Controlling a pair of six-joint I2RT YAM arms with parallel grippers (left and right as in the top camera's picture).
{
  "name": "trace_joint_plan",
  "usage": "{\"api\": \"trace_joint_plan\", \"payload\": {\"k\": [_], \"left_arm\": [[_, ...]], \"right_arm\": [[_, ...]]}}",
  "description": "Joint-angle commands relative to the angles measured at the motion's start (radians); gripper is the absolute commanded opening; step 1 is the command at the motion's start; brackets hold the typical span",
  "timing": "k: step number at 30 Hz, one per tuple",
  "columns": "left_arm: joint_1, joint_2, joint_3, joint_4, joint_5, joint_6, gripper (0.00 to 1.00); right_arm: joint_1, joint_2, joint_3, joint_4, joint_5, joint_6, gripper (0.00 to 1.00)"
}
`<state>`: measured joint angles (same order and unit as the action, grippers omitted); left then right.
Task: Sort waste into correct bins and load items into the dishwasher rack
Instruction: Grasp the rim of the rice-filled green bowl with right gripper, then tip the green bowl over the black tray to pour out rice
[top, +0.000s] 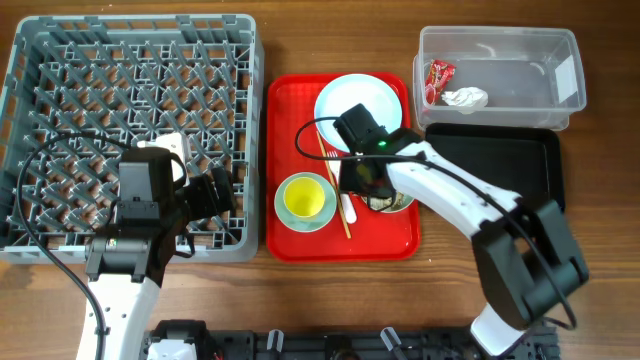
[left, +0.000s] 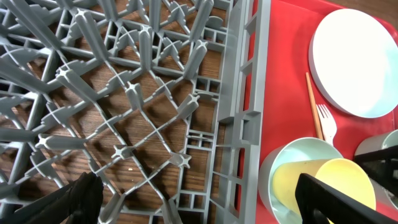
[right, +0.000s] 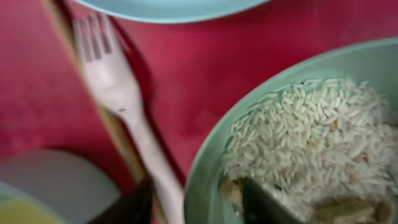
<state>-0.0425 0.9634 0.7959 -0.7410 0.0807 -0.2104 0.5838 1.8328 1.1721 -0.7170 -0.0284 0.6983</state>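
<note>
**Right wrist: bowl (right: 208, 168) rim between my fingers**

My right gripper (right: 194, 200) is apart, astride the rim, one finger in the rice (right: 311, 137), one outside beside the fork (right: 118, 87). The bowl rests on the red tray (right: 205, 68). My left gripper (left: 205, 196) hangs spread wide above the rack (left: 124, 93) edge.

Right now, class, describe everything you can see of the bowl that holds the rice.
The bowl is round, pale blue-green, smooth and plastic-looking. It stands upright on the red tray, holding white rice and brownish scraps. The white fork lies beside its rim. The right gripper straddles that rim, one finger inside over the rice, one outside; contact is unclear. From overhead the arm hides most of it.
</note>
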Motion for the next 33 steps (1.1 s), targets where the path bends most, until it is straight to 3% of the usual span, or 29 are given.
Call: {"api": "trace_joint_plan", "payload": {"k": [1, 6, 13, 19, 23, 33], "left_arm": [[0.007, 0.000, 0.020, 0.002, 0.016, 0.016, 1.00], [0.007, 0.000, 0.020, 0.002, 0.016, 0.016, 1.00], [0.007, 0.000, 0.020, 0.002, 0.016, 0.016, 1.00], [0.007, 0.000, 0.020, 0.002, 0.016, 0.016, 1.00], [0.007, 0.000, 0.020, 0.002, 0.016, 0.016, 1.00], [0.007, 0.000, 0.020, -0.002, 0.016, 0.016, 1.00]], "right_arm": [[0.003, 0.042, -0.005, 0.004, 0.012, 0.038, 0.26], [-0.003, 0.011, 0.022, -0.023, 0.013, 0.038, 0.04], [-0.055, -0.215, 0.080, -0.121, 0.035, 0.007, 0.04], [-0.185, -0.369, 0.080, -0.188, 0.034, -0.011, 0.04], [-0.331, -0.360, 0.076, -0.198, -0.026, -0.060, 0.04], [-0.644, -0.257, 0.007, -0.123, -0.418, -0.203, 0.04]]}}
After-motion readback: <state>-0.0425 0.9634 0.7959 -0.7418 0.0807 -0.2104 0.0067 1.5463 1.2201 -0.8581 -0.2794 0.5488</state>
